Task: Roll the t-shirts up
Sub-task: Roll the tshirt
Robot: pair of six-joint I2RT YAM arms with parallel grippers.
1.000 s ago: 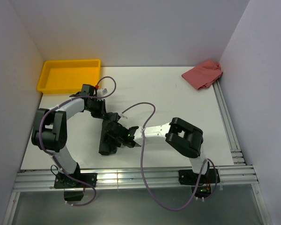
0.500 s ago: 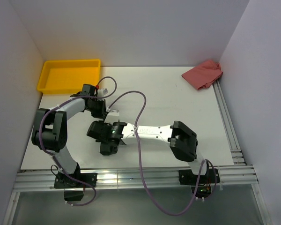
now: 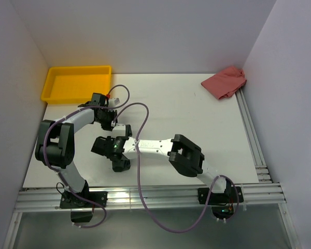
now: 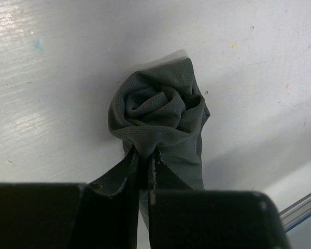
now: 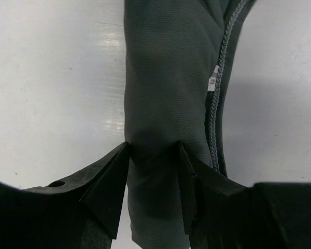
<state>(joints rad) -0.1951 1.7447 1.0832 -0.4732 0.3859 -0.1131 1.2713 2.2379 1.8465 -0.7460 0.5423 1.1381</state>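
At the near end of the scene, the right end effector (image 5: 153, 192) is partly open over the t-shirt (image 5: 166, 93). One finger is at the left edge of the fabric bundle, the other over the top of it. This position appears intended to pin the loose, unrolled length flat and narrow on the tabletop (image 3: 197, 119), so that it can be fed evenly into the roll. A small white label (image 5: 211, 83) is seen beside the stitched seam running along the right side of the bundle.

Just beyond, the left end effector (image 4: 144, 166) is clenched on a fold of the same garment at its far end. There the fabric is wound into a tight spiral, whose open face is turned toward the left wrist camera. The pinch at the edge of the spiral is judged to stop the coil from springing loose while the rest is gathered.

The t-shirt lies left of centre on the tabletop, between the two end effectors. Its long axis runs near to far, with the far end leaning slightly left, the coiled end pointing far and the flatter tail pointing near. The task is judged to be partly done.

Farther back, a yellow tray (image 3: 78, 68) sits at the far left corner. A pink-red cloth (image 3: 225, 83) lies crumpled at the far right, well apart from the work.
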